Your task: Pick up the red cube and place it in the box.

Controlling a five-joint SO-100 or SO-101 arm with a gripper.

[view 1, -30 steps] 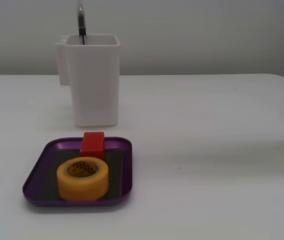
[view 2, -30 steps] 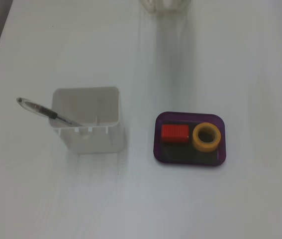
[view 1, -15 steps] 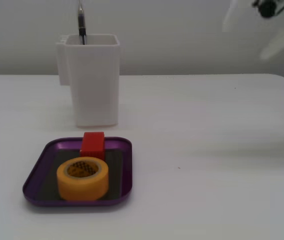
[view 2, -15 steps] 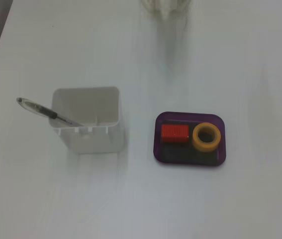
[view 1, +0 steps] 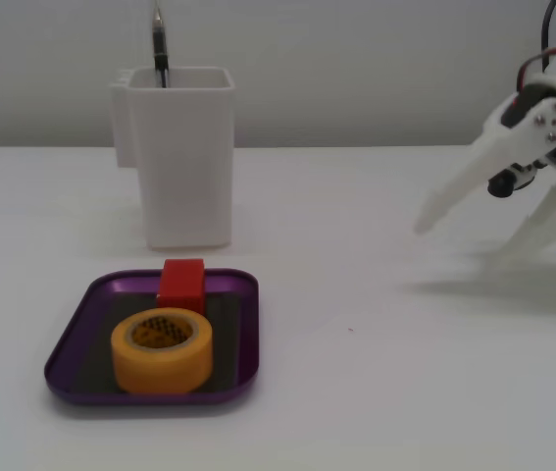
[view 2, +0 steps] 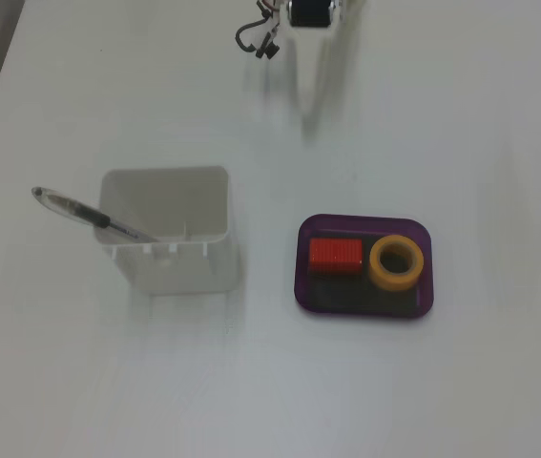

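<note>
Claw raised above the worktop at the right edge of a fixed view, white fingers spread apart and angled down to the left, pinching nothing. Only partly seen at the top edge of the top-down fixed view, blurred there.

Well apart from the claw, down and to the left of it in the side-on view: red cube, matte, solid, slightly longer than wide, resting inside the box, a shallow glossy purple tray with rounded corners. Touching or just beside the yellow tape roll; cannot tell which. Long axis running left-right in the top-down view, toward the roll.

Farther from the claw: tall white container holding a pen.
</note>
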